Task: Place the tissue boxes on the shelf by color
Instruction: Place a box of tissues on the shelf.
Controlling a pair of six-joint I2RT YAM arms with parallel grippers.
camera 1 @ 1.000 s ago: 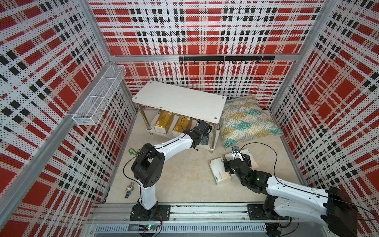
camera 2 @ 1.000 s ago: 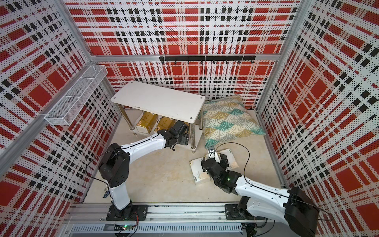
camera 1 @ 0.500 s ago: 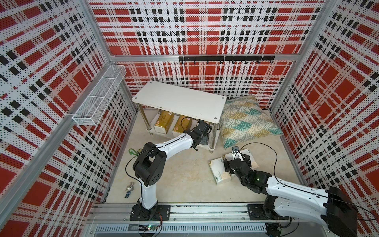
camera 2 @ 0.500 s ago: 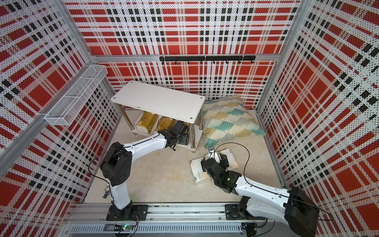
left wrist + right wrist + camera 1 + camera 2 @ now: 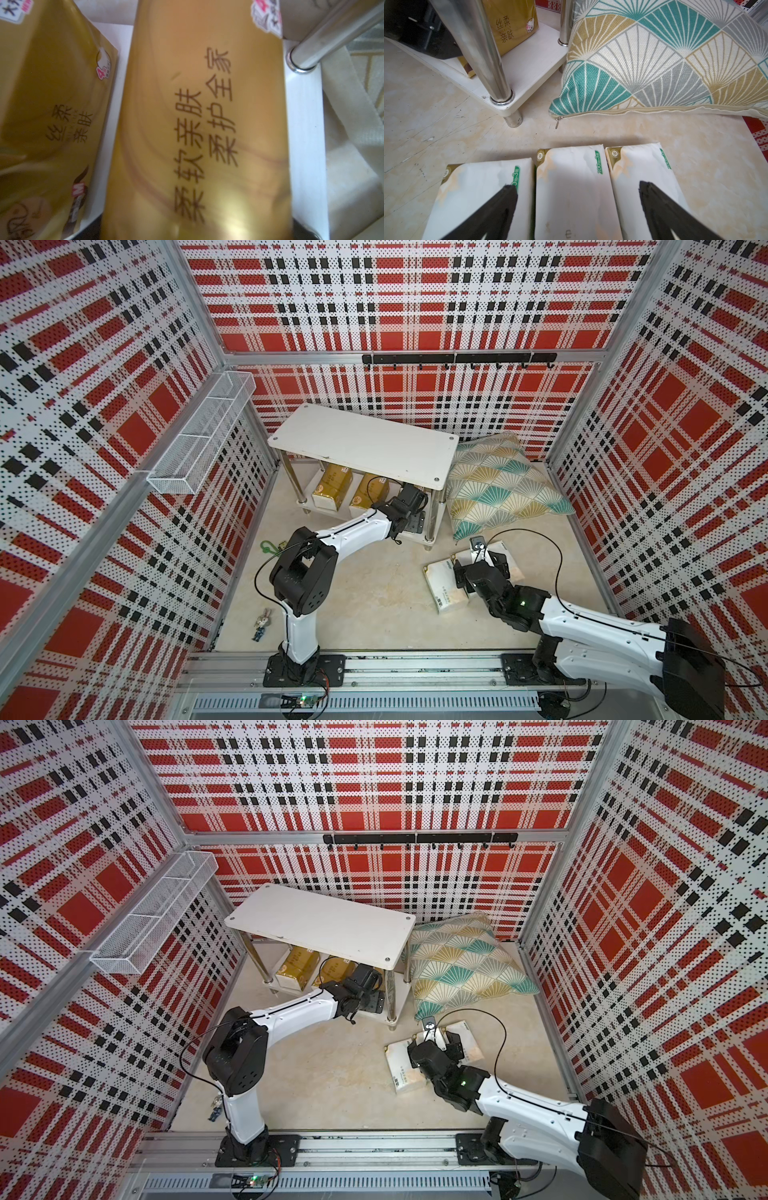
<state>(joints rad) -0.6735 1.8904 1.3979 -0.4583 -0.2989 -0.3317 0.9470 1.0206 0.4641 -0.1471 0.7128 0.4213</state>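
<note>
Top views: shelf [image 5: 361, 439] upper board bare. Two gold packs [image 5: 332, 485] on lower board. Left claw [image 5: 409, 512] reaches in beside them. White packs [image 5: 405, 1073] on surface [image 5: 332, 1065] near pillow [image 5: 457, 965].

Left wrist: third gold pack [image 5: 197, 124] on lower board. Claw mostly open, whether still moving cannot tell. Best to let go fully, back out straight, clear of leg [image 5: 324, 41].

Right wrist: right claw [image 5: 577, 189] spread, straddling middle white pack [image 5: 571, 166]. Best to drop fingers into gaps, not onto neighbours.
</note>
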